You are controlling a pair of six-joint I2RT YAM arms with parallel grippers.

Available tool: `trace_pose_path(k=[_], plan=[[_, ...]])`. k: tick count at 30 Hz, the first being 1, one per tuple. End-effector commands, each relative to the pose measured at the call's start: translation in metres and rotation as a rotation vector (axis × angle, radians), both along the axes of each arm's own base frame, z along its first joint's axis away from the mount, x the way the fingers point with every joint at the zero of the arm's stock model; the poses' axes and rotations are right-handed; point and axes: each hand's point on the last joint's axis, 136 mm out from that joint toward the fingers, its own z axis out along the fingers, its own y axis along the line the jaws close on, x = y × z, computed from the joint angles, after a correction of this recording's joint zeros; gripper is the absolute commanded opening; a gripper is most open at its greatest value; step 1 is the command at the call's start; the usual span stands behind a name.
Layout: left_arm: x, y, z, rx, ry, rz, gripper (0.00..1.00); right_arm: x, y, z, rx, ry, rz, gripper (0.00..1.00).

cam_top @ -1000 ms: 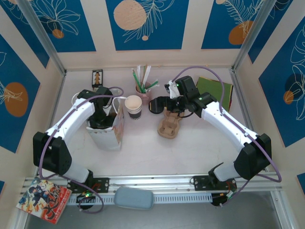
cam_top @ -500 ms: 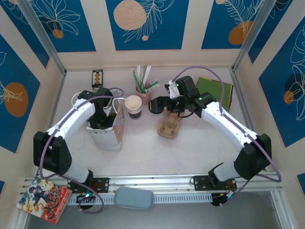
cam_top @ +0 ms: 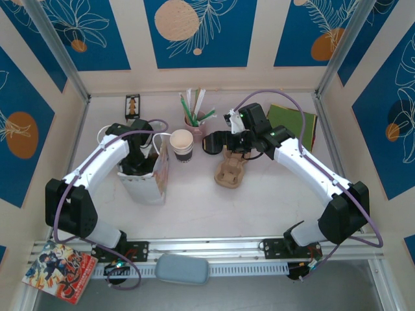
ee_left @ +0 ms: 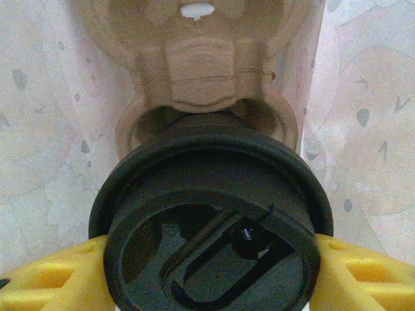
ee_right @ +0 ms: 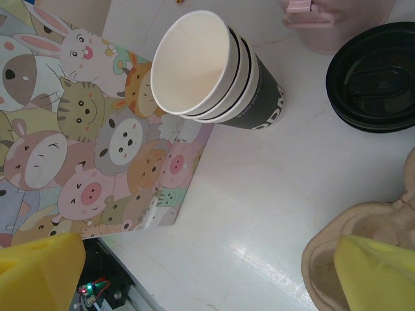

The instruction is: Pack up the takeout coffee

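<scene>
Left wrist view, takeout coffee (ee_left: 211,227) with round black lid, down inside the white paper bag (cam_top: 146,189), pinched between the left gripper's (ee_left: 209,275) yellow fingers (ee_left: 366,275), right gripper (ee_right: 207,259) spread wide.

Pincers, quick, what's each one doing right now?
Left pincer: closed on the takeout coffee.
Right pincer: open, holding nothing.

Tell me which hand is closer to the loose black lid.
Right. The right hand hangs open just right of the lid; the left hand holds the coffee inside the paper bag, past the open cups.
</scene>
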Motion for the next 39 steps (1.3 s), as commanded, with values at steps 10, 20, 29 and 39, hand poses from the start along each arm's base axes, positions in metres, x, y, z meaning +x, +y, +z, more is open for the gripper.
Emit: trace_pose_path(k=[10,20,29,39], plan=[[0.0046,0.0149,-0.0314,0.067,0.037,0.003,0.57,-0.0052,-0.0024,-0.0027,0.006,0.021,0.002,0.99],[0.0031,0.0162,-0.0349,0.071,0.045,0.004,0.57,-0.0066,-0.0037,-0.0037,0.003,0.024,-0.001,0.99],[0.0035,0.0152,-0.0355,0.066,0.046,0.003,0.57,-0.0081,-0.0067,-0.0040,-0.004,0.024,-0.007,0.99],[0.0045,0.0147,-0.0375,0.065,0.049,0.002,0.57,-0.0087,-0.0083,-0.0045,-0.005,0.025,-0.010,0.99]])
